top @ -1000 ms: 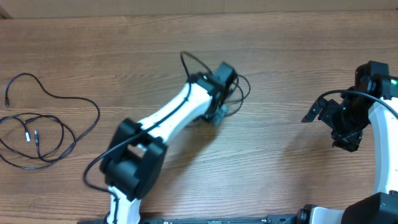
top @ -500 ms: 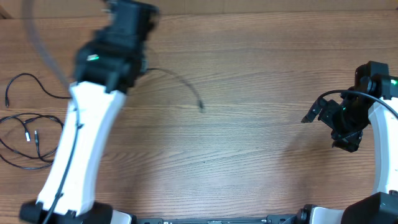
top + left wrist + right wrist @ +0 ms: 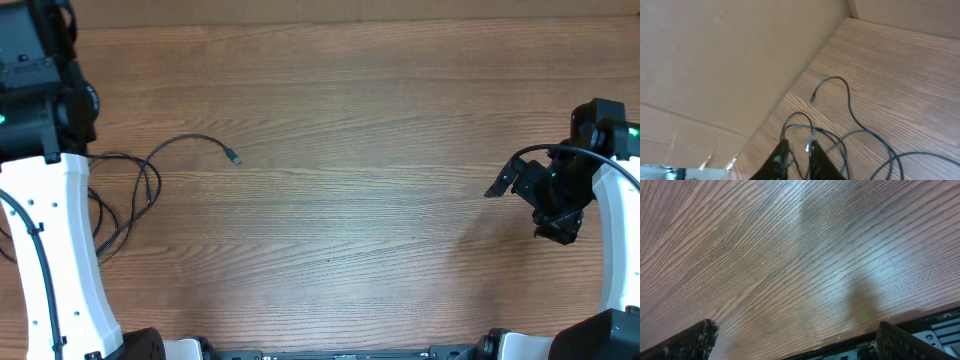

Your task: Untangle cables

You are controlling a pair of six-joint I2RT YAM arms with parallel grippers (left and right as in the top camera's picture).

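The wooden table (image 3: 380,250) lies bare through its middle, where a second ago my left arm (image 3: 55,250) was stretched out over a lone cord. That arm has since swung across to the far left edge, taking the cord with it. My right arm has not stirred from the right side. Its pincer (image 3: 800,339) is spread as wide as it goes, with nothing but wood grain between the fingers.

All the cables (image 3: 150,185) are now gathered at the left, beside and partly under my left arm, close to the cardboard wall (image 3: 715,65). One strand arcs out to the right and ends in a small plug (image 3: 234,158) lying free on the wood, well clear of the loops. The loops themselves cross one another, and I cannot tell which passes over which.

My left pincer (image 3: 799,147) hangs high above those loops, its jaws parted by a narrow slit (they were pressed together a moment back). A pale plug tip shows close against one finger (image 3: 816,159), and I cannot tell whether anything is still caught there.

As I judge it, the stray cord has been brought over and is being let go. But it lands among the others, so the sorting looks far from done.
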